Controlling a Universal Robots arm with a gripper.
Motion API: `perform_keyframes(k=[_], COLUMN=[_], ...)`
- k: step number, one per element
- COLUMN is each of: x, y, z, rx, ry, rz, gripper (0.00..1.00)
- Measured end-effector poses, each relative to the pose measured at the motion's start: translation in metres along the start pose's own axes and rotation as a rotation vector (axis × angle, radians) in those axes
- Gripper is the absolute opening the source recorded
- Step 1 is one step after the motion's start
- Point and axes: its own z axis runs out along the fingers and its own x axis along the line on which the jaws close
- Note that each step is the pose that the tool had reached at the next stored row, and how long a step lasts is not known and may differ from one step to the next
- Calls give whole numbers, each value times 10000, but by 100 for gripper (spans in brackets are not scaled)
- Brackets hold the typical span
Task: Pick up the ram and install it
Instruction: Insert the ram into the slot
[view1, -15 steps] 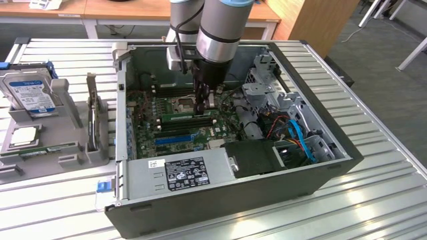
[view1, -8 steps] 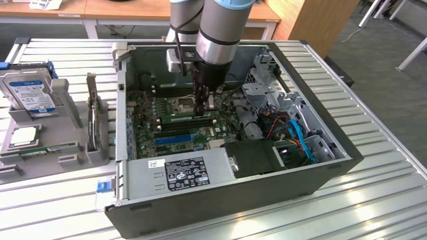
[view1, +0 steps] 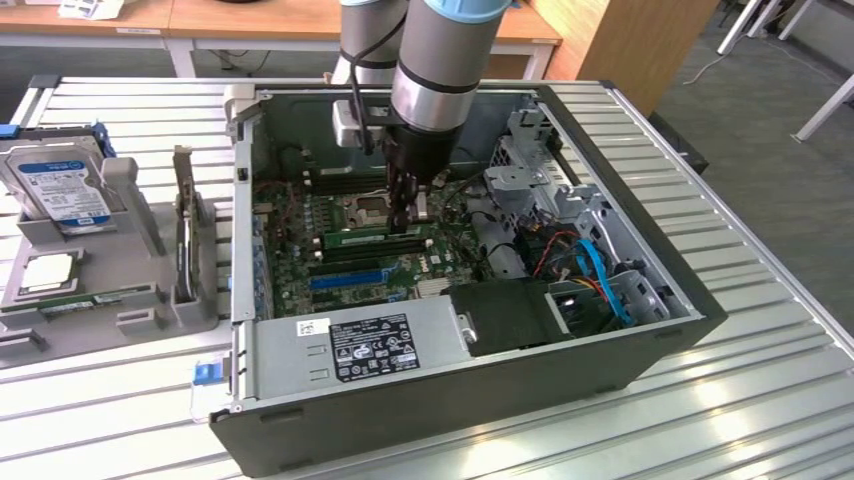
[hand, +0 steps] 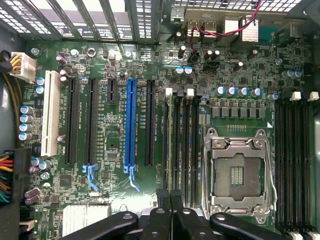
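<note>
The ram (view1: 374, 238) is a thin green stick standing on edge over the black memory slots (hand: 192, 145) beside the empty CPU socket (hand: 237, 172). In the wrist view I see the ram (hand: 173, 150) edge-on, in line with one slot. I cannot tell whether it is seated. My gripper (view1: 404, 225) reaches straight down into the open computer case (view1: 667, 300), and its black fingers (hand: 162, 210) are shut on the ram's top edge. My gripper (hand: 171, 197) sits toward one end of the stick's length.
A blue expansion slot (hand: 131, 125) and black slots lie beside the memory bank. More memory slots (hand: 295, 160) flank the socket's other side. A power supply (view1: 360, 345), drive cage (view1: 534, 185) and cables (view1: 587, 265) crowd the case. A grey fixture with a hard drive (view1: 60, 190) stands at the exterior view's left.
</note>
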Motion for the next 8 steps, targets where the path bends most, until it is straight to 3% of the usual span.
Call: perform_keyframes(k=[8], x=[0], y=[1], z=[4], rx=[4], ry=[-1], rz=[36], gripper=[12])
